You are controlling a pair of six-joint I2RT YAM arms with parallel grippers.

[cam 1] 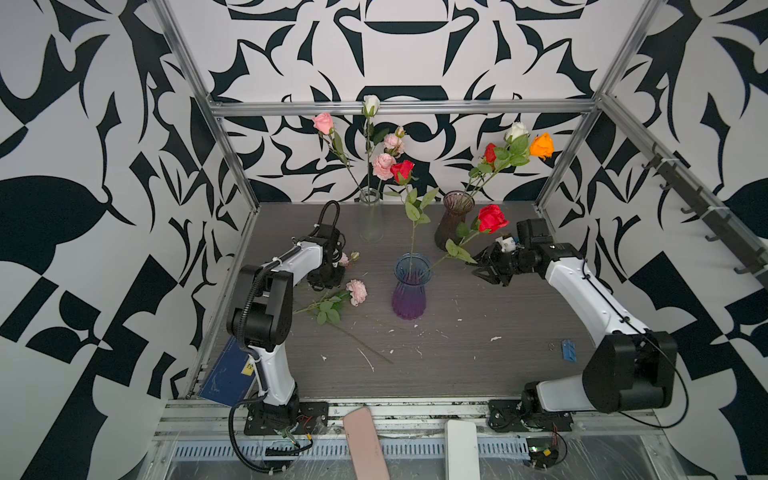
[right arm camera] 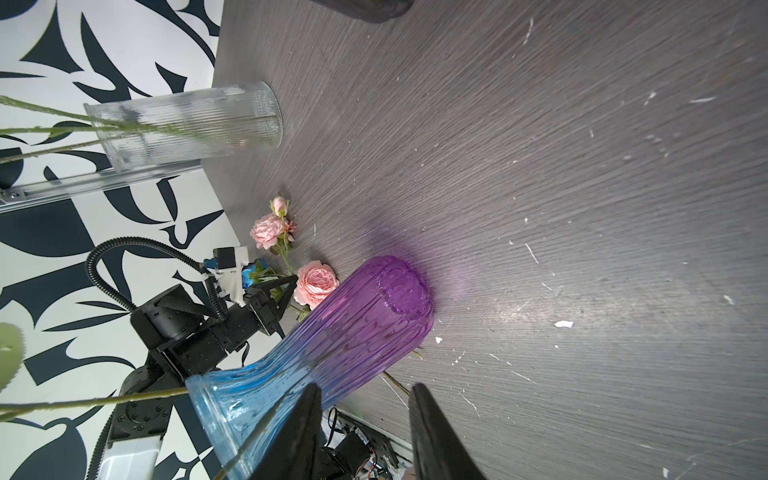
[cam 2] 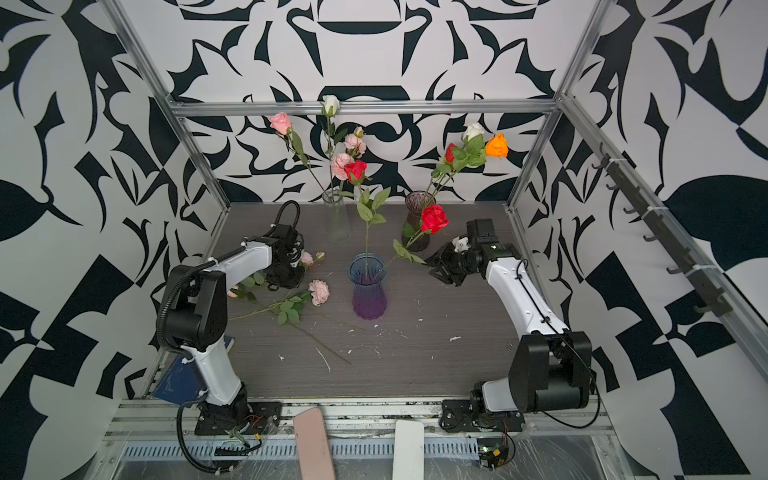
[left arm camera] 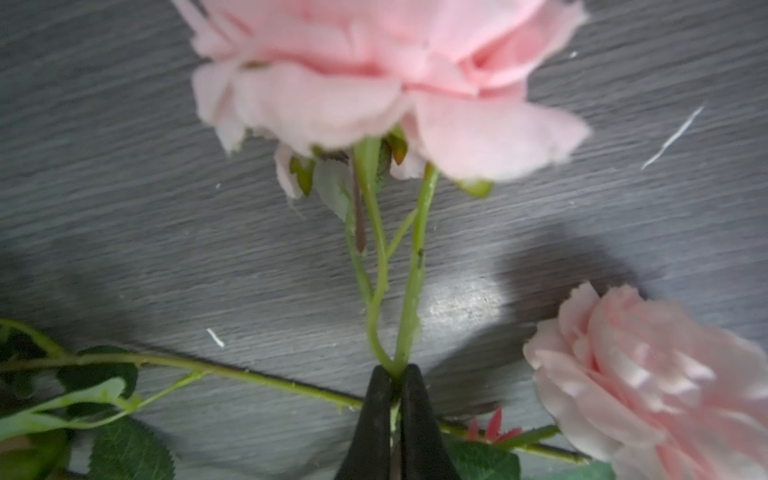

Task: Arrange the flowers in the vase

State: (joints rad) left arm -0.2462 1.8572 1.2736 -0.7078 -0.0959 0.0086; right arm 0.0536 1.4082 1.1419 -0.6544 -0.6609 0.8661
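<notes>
The pink flower [left arm camera: 390,83] has its stem clamped in the left tool [left arm camera: 397,382]; the right tool [right arm camera: 365,390] stands open.

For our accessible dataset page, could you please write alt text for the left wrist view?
The left gripper has its black fingers shut on the forked green stem below a big pink bloom, blurred close to the camera. Another pink bloom and a leafy stem lie on the grey table.

blue book [cam 1: 226,378], front-left corner | pink slab [cam 1: 365,444] | white slab [cam 1: 462,451], maybe phones
</notes>
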